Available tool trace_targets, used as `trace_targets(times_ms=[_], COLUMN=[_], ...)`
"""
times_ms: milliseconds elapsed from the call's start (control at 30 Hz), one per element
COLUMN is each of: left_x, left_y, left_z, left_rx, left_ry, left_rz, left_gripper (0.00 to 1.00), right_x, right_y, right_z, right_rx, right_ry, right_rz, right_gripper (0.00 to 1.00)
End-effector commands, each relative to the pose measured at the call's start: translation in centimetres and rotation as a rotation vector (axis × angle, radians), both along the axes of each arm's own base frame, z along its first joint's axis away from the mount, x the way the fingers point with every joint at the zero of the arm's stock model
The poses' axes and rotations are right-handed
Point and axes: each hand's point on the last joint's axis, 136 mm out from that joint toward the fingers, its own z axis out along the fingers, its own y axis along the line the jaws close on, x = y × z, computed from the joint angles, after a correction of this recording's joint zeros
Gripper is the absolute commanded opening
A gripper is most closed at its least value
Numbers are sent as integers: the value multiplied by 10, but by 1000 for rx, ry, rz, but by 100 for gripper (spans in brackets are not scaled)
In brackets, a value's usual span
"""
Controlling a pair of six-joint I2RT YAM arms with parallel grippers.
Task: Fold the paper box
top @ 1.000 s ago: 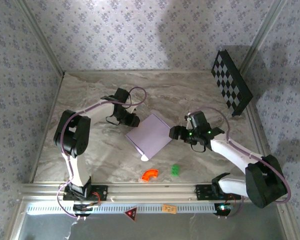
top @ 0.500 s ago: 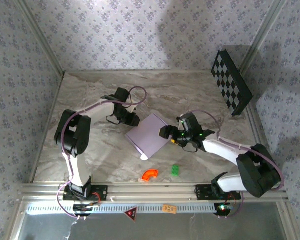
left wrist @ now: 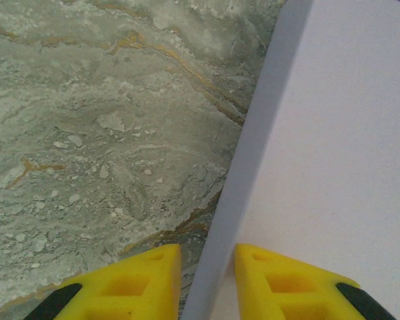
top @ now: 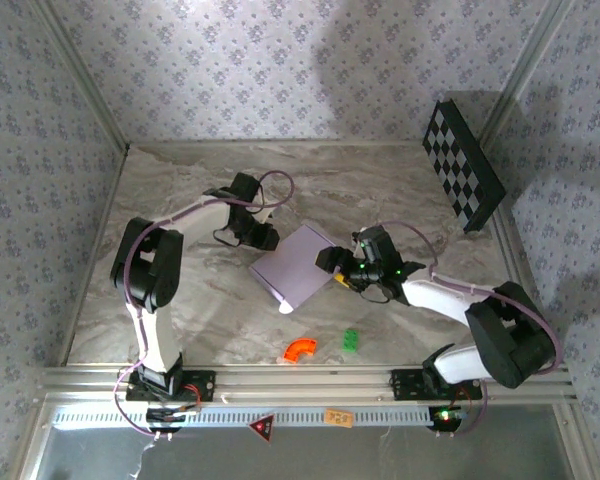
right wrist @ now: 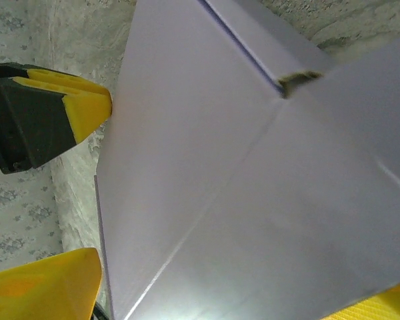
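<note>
— Two small pieces nearest the arm bases?
— Yes: an orange curved plastic piece (top: 300, 349) and, just right of it, a green plastic block (top: 350, 340), both on the grey marbled counter (top: 180, 300), apart from everything else.
— And beyond those?
— Pale lilac flat rectangular paper box (top: 292, 270), lying mid-counter, turned cornerwise, with a small rounded tab (top: 287, 309) poking out at its near corner.
— Right hand (top: 328, 262)?
— At the box's right edge. Spread wide, yellow fingertips (right wrist: 43, 287) far apart at either side of the wrist view, lilac panels and creases between. Gripping nothing, as far as visible.
— Left hand (top: 267, 240)?
— At the far-left edge of the box. Yellow fingers (left wrist: 127, 280) narrowly parted, one over bare counter, the other over the box top, with the box's side wall between. Pinching or merely straddling: cannot tell.
— Farthest back?
— Black-and-white checkered board (top: 463, 165), by the right wall, well apart from the box.
</note>
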Motion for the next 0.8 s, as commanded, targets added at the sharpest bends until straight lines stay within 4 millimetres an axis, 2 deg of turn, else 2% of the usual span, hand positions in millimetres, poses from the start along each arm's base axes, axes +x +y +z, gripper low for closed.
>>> trace_targets(times_ms=[0,467,767], left_x=[-11,-12,-15], left_y=[16,10,11], left_z=[-27,-19,-19], left_rx=[108,74,71], left_ry=[66,69,76], left_rz=[-4,-9,-9], left_gripper=[28,28,28], right_x=[2,24,30], right_y=[4,26,29], right_z=[-3,8,12], right_rx=[22,124,143], right_ry=[8,-14,-23], right_rz=[-26,-58,-68], right_gripper=[81,71,62])
